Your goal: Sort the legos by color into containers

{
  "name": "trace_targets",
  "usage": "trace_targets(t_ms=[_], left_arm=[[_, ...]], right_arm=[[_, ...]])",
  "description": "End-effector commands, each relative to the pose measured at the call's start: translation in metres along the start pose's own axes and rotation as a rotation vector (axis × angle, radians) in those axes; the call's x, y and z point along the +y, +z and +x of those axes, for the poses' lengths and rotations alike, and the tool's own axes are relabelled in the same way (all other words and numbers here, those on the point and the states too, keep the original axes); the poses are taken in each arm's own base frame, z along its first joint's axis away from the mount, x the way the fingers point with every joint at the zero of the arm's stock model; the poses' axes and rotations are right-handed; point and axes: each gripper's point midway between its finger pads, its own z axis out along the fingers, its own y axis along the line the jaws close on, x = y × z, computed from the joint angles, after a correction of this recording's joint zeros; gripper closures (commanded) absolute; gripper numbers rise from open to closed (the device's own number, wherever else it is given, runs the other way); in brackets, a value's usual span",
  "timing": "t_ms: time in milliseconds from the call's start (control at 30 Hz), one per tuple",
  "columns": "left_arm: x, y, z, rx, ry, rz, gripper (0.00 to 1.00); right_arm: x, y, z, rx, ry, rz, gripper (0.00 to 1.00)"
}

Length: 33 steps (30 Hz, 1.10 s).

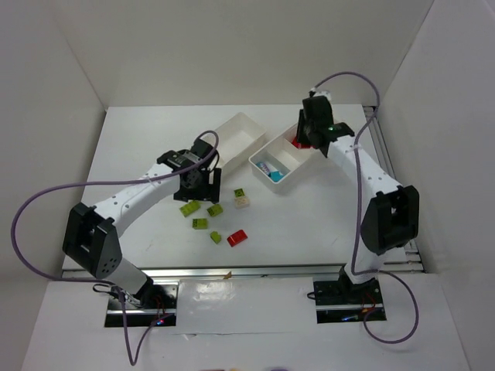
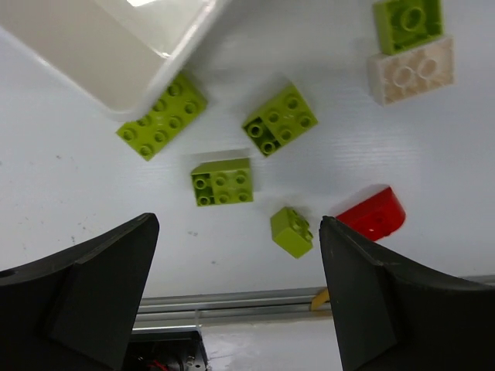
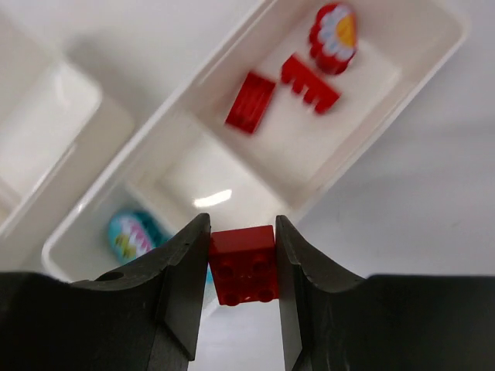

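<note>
Jaws of R gripper [image 3: 242, 236] clamped on red brick [image 3: 244, 267], hovering above divided tray [image 3: 209, 178]; red pcs [image 3: 250, 102] in one compartment, cyan pc [image 3: 131, 236] in the other. L gripper [image 2: 236, 224], fingers wide apart, hangs left of that tray over lime bricks [image 2: 223, 182], w/ beige brick [image 2: 410, 71] and loose red pc [image 2: 375, 216] alongside.

In my right wrist view the cyan piece [image 3: 128, 236] is half hidden behind a finger [image 3: 182, 294] of my right gripper [image 3: 241, 232], and the left tray [image 3: 46, 147] is cut by the picture edge. In my left wrist view the top edge cuts one lime brick [image 2: 408, 23]. From above, this gripper covers part of the right tray [image 1: 288, 184], and I cannot make out there the red brick [image 3: 244, 267] it holds.
</note>
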Motion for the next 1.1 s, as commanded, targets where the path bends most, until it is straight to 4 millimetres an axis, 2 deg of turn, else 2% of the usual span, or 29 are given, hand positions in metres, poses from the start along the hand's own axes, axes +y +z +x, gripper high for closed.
trace_targets(t_ms=[0, 100, 167, 200, 233, 267, 300, 367, 400, 467, 500, 533, 567, 600, 633, 667, 700, 733, 767, 800, 833, 867, 900, 933, 967, 1033, 1067], left_arm=[[-0.017, -0.011, 0.000, -0.013, 0.074, 0.018, 0.04], [-0.032, -0.015, 0.006, -0.009, 0.120, 0.057, 0.04], [-0.036, -0.018, 0.011, -0.015, 0.142, 0.060, 0.04], [-0.036, -0.021, 0.010, -0.022, 0.128, 0.064, 0.04], [-0.036, -0.021, 0.010, -0.022, 0.128, 0.064, 0.04], [-0.035, -0.021, 0.012, -0.014, 0.120, 0.060, 0.04], [-0.035, -0.021, 0.012, -0.014, 0.120, 0.060, 0.04], [-0.035, -0.023, 0.011, -0.022, 0.118, 0.064, 0.04], [-0.035, -0.023, 0.011, -0.022, 0.118, 0.064, 0.04], [-0.034, -0.019, 0.014, -0.006, 0.122, 0.055, 0.02], [-0.034, -0.019, 0.014, -0.006, 0.122, 0.055, 0.02], [-0.034, -0.016, 0.016, 0.002, 0.124, 0.049, 0.02], [-0.035, -0.018, 0.013, -0.005, 0.122, 0.054, 0.02], [-0.035, -0.020, 0.007, -0.017, 0.111, 0.058, 0.02], [-0.032, -0.019, 0.005, -0.017, 0.099, 0.052, 0.02], [-0.031, -0.021, 0.001, -0.017, 0.082, 0.065, 0.02], [-0.025, -0.023, -0.003, -0.020, 0.062, 0.074, 0.02], [-0.024, -0.022, -0.007, -0.024, 0.048, 0.084, 0.02], [-0.023, -0.023, -0.011, -0.028, 0.045, 0.092, 0.02], [-0.018, -0.026, -0.015, -0.040, 0.025, 0.090, 0.02], [-0.017, -0.028, -0.019, -0.045, 0.013, 0.099, 0.02], [-0.015, -0.027, -0.021, -0.045, -0.014, 0.095, 0.02], [-0.004, -0.027, -0.027, -0.052, -0.070, 0.071, 0.02], [0.003, -0.029, -0.027, -0.047, -0.099, 0.060, 0.02], [0.009, -0.031, -0.031, -0.056, -0.132, 0.055, 0.02], [0.028, -0.031, -0.035, -0.056, -0.206, 0.029, 0.02], [0.035, -0.032, -0.034, -0.060, -0.233, 0.023, 0.02]], right_arm=[[-0.032, 0.035, -0.030, -0.040, 0.069, 0.075, 0.71], [-0.050, 0.069, -0.044, -0.052, 0.106, 0.108, 0.69], [-0.049, 0.094, -0.046, -0.042, 0.100, 0.108, 0.67], [-0.056, 0.102, -0.048, -0.042, 0.109, 0.120, 0.63], [-0.063, 0.109, -0.053, -0.049, 0.118, 0.138, 0.53], [-0.061, 0.116, -0.060, -0.053, 0.119, 0.137, 0.33], [-0.060, 0.113, -0.065, -0.058, 0.120, 0.136, 0.26], [-0.060, 0.102, -0.078, -0.093, 0.127, 0.127, 0.21], [-0.044, 0.094, -0.080, -0.105, 0.106, 0.092, 0.21], [-0.031, 0.077, -0.078, -0.117, 0.074, 0.072, 0.24], [-0.026, 0.060, -0.074, -0.125, 0.066, 0.056, 0.27], [-0.008, 0.049, -0.063, -0.110, 0.031, 0.026, 0.31], [0.000, 0.040, -0.055, -0.103, 0.001, 0.009, 0.31], [0.007, 0.021, -0.034, -0.074, -0.023, -0.026, 0.32], [0.029, 0.008, -0.017, -0.054, -0.066, -0.085, 0.32], [0.041, -0.003, -0.001, -0.032, -0.089, -0.132, 0.32], [0.046, -0.017, 0.028, 0.008, -0.130, -0.172, 0.32], [0.060, -0.027, 0.047, 0.037, -0.158, -0.229, 0.30], [0.084, -0.042, 0.070, 0.065, -0.195, -0.295, 0.23], [0.092, -0.054, 0.102, 0.120, -0.222, -0.351, 0.21], [0.113, -0.069, 0.124, 0.143, -0.263, -0.414, 0.19], [0.120, -0.076, 0.141, 0.170, -0.264, -0.431, 0.18], [0.126, -0.080, 0.164, 0.209, -0.285, -0.453, 0.16], [0.141, -0.094, 0.182, 0.230, -0.322, -0.496, 0.16], [0.151, -0.103, 0.190, 0.242, -0.332, -0.528, 0.16], [0.163, -0.111, 0.219, 0.294, -0.387, -0.561, 0.17], [0.176, -0.125, 0.235, 0.309, -0.437, -0.602, 0.17]])
